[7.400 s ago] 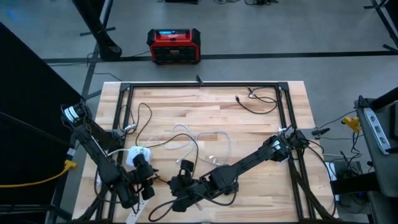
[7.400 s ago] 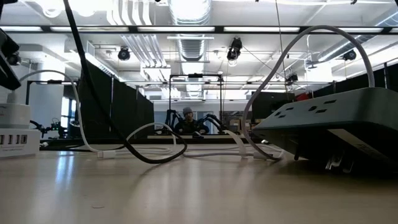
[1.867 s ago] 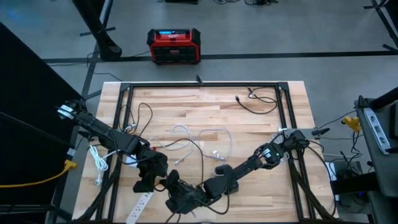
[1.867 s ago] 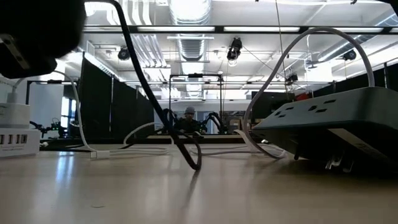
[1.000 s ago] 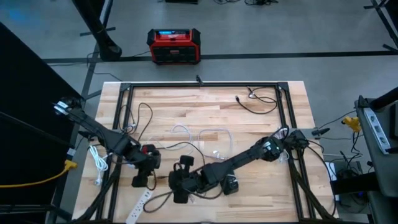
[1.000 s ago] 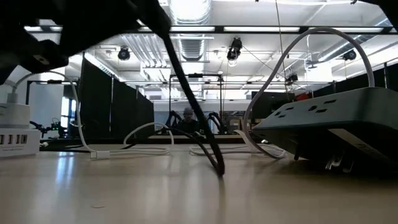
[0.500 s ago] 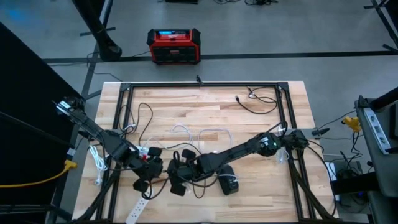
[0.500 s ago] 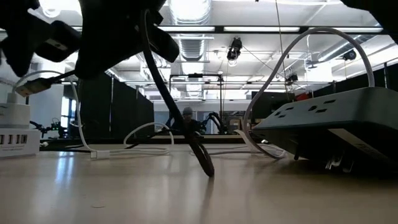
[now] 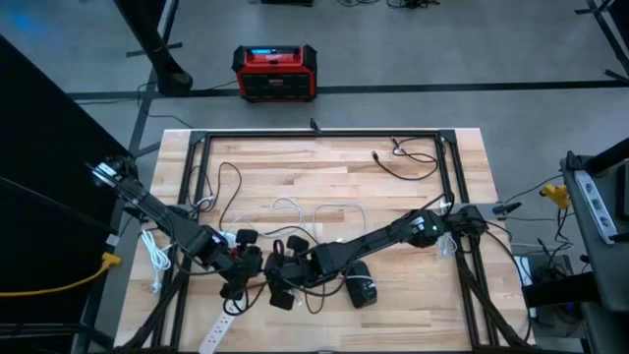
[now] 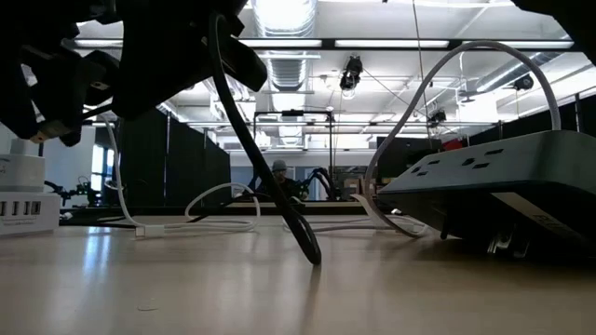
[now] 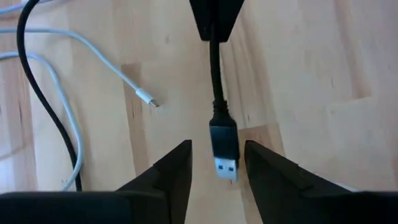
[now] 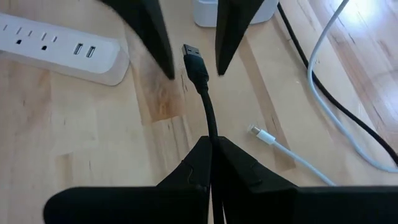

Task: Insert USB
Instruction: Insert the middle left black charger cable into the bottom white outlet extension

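A black USB cable ends in a black plug with a metal tip (image 11: 224, 149), which hangs above the wood table. My right gripper (image 12: 211, 144) is shut on the cable just behind the plug. My left gripper (image 11: 216, 155) is open and faces it. Its fingers (image 12: 157, 38) stand on either side of the plug, with a gap on each side. In the high view the two grippers meet near the table's front left (image 9: 257, 280), and the plug is hidden between them. A white power strip (image 12: 62, 46) with USB ports lies flat beside them. My right gripper pinches the black cable (image 12: 210, 132) between its two shut fingers, a short way behind the plug. The fingers slant down and lie along the cable. The plug end sticks out ahead, clear of the table. The rest of the cable hangs down to a loop on the table (image 10: 307, 249).
A white charger block (image 12: 236, 9) sits just beyond the plug. White cables, one with a small connector (image 12: 257, 133), and a black cord (image 11: 37, 99) lie loose on the wood. A black power strip (image 9: 362, 292) lies right of the grippers. A person sits far behind (image 10: 280, 177).
My left gripper has moved a little toward the right gripper, and its fingers now flank the plug. My right gripper shifted a little toward the table's far-left with the cable, then held still. The hanging cable loop swung along the table.
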Action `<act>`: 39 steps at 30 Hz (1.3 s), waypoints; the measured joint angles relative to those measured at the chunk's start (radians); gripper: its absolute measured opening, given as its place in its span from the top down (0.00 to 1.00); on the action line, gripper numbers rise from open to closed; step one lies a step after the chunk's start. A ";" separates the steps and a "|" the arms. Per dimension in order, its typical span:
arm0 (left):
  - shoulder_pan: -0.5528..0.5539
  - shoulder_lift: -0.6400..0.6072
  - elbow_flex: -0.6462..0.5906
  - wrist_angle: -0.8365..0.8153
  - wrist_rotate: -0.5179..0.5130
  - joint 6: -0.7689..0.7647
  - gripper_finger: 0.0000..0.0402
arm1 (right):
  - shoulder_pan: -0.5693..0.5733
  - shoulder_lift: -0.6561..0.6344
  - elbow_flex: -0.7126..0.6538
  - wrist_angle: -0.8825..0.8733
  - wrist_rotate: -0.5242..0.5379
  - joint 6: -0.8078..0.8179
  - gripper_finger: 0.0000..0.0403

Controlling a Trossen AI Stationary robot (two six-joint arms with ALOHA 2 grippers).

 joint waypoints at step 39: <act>0.007 0.006 0.034 0.009 -0.017 -0.087 0.98 | 0.007 0.000 0.000 0.003 0.003 -0.036 1.00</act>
